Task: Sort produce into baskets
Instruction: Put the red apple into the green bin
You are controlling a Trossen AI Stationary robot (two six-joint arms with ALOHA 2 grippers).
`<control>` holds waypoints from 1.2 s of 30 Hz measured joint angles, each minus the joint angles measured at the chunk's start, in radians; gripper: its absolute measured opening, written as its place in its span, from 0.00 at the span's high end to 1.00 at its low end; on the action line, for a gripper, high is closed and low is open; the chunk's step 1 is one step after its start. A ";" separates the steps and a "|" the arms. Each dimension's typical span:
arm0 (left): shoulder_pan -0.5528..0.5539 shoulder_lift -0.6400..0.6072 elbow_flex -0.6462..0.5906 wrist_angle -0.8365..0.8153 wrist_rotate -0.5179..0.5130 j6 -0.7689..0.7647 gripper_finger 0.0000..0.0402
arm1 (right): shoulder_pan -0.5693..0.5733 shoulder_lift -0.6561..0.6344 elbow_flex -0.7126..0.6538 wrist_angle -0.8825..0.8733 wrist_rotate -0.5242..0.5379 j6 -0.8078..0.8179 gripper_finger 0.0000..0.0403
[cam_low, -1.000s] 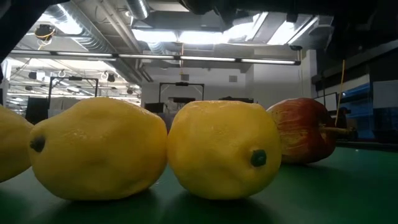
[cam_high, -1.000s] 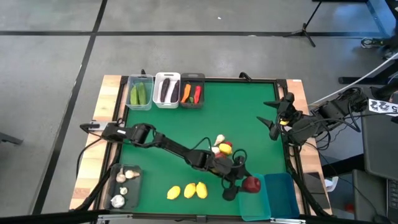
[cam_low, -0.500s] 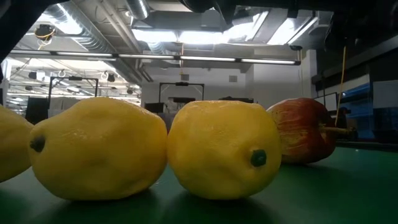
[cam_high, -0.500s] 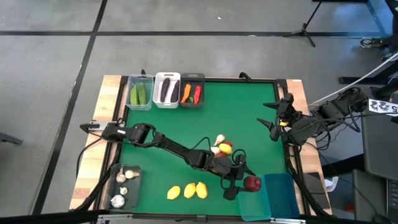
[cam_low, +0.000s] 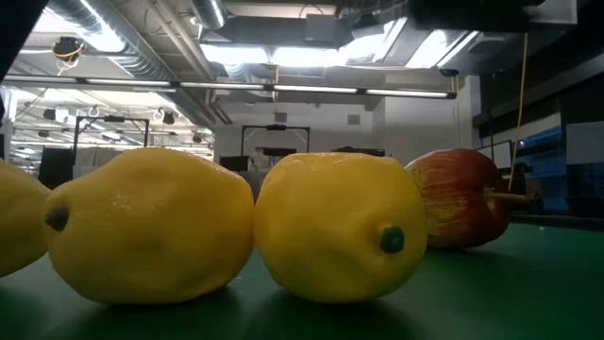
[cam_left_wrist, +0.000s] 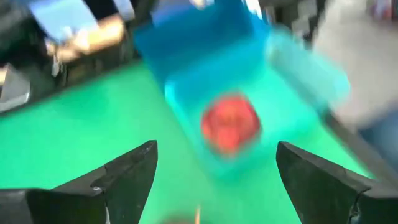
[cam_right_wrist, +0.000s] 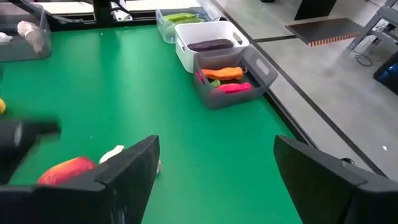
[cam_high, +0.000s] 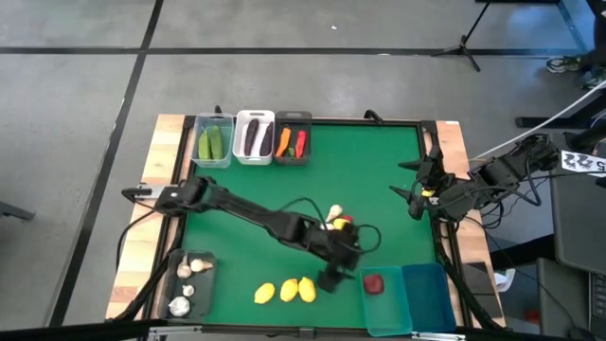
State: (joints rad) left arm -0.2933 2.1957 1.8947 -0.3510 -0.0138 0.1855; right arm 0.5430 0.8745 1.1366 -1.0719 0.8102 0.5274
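In the high view, a row at upper left holds a clear bin [cam_high: 214,142] of cucumbers, a white bin [cam_high: 254,137] with eggplant and a grey bin [cam_high: 293,140] with carrot and chili. At lower right a round red fruit [cam_high: 374,283] lies in a teal bin [cam_high: 382,303]; three lemons [cam_high: 289,290] sit left of it on the worktop. The left pincer [cam_high: 330,278], fingers apart, is empty beside it; the right pincer [cam_high: 417,194] waits spread at the right edge.

Left wrist view blurred: red round fruit [cam_left_wrist: 229,122] in teal bin [cam_left_wrist: 205,50], edges smeared. Low view: leftmost lemon [cam_low: 17,219] cut by frame edge; apple [cam_low: 462,198] half hidden behind lemon [cam_low: 340,227]. High view: garlic bulbs [cam_high: 187,275] too small to count surely.
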 joint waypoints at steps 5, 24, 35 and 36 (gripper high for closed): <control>0.017 -0.149 -0.041 -0.350 0.016 0.063 0.20 | 0.000 -0.002 0.000 -0.002 0.000 0.000 0.21; 0.119 -0.152 -0.310 -0.016 0.207 0.320 0.20 | 0.000 -0.006 -0.001 -0.009 -0.010 -0.001 0.21; 0.160 -0.083 -0.327 0.079 0.277 0.367 0.20 | 0.000 -0.006 -0.001 -0.012 -0.029 -0.001 0.21; 0.164 -0.070 -0.327 0.101 0.279 0.365 0.20 | 0.000 -0.006 -0.001 -0.012 -0.031 -0.001 0.21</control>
State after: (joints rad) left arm -0.1298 2.1261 1.5677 -0.2501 0.2653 0.5508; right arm 0.5429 0.8683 1.1355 -1.0836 0.7791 0.5262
